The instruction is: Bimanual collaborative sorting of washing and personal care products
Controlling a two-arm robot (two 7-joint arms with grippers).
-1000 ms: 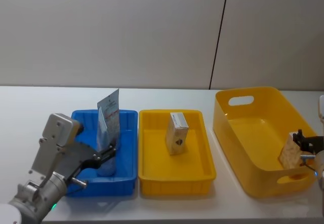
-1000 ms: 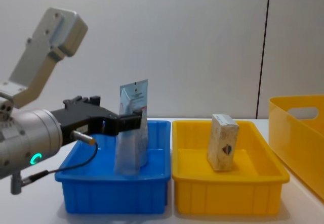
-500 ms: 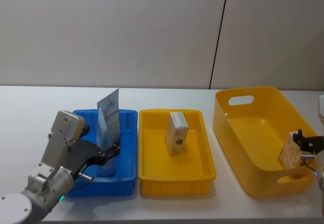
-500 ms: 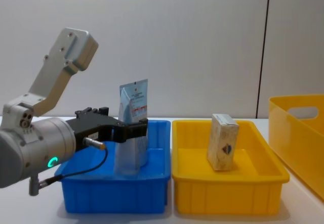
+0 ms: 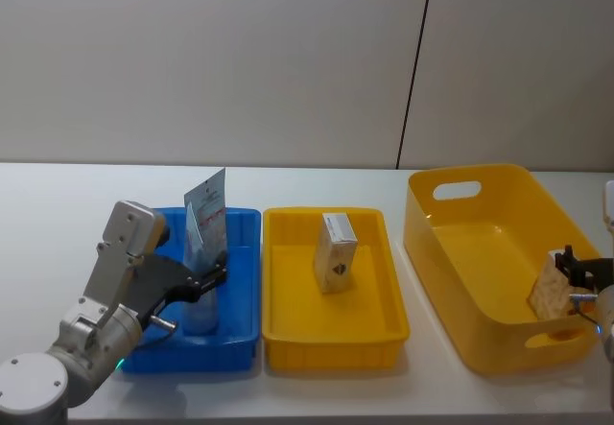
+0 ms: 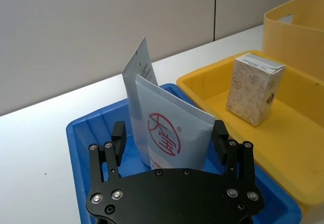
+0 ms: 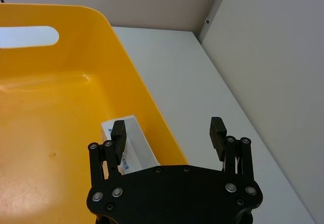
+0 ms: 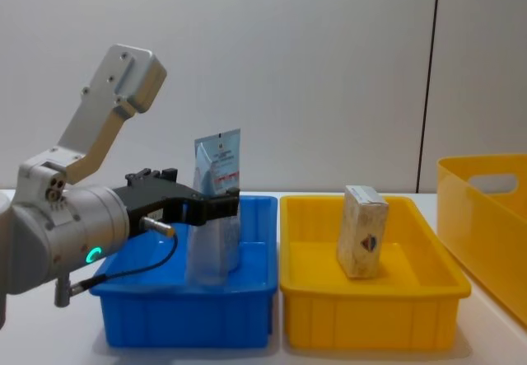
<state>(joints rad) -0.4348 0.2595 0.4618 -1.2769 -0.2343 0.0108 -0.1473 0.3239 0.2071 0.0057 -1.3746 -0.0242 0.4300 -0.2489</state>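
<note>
In the yellow bin [image 5: 480, 252], a carton [image 7: 136, 143] lies by the right gripper [image 7: 167, 124], its fingers spread. A second carton [image 5: 336, 252] stands in the yellow tray [image 5: 331, 334]. In the blue tray [image 5: 245, 300], the left gripper [image 6: 169, 134], fingers parted, flanks upright pale-blue tubes [image 5: 206, 219].

2 tubes [image 8: 218, 163]: feet hid behind blue tray [image 8: 185, 315] wall, chest view | front tube base hid by L gripper [image 6: 169, 129] body, wrist view | bin [image 8: 482, 225]: cut by chest view's right edge | yellow tray [image 6: 288, 148]: cut by L wrist view's edge | carton [image 7: 134, 139] in bin: near end hid under R gripper [image 7: 167, 127] body, print too small to read
</note>
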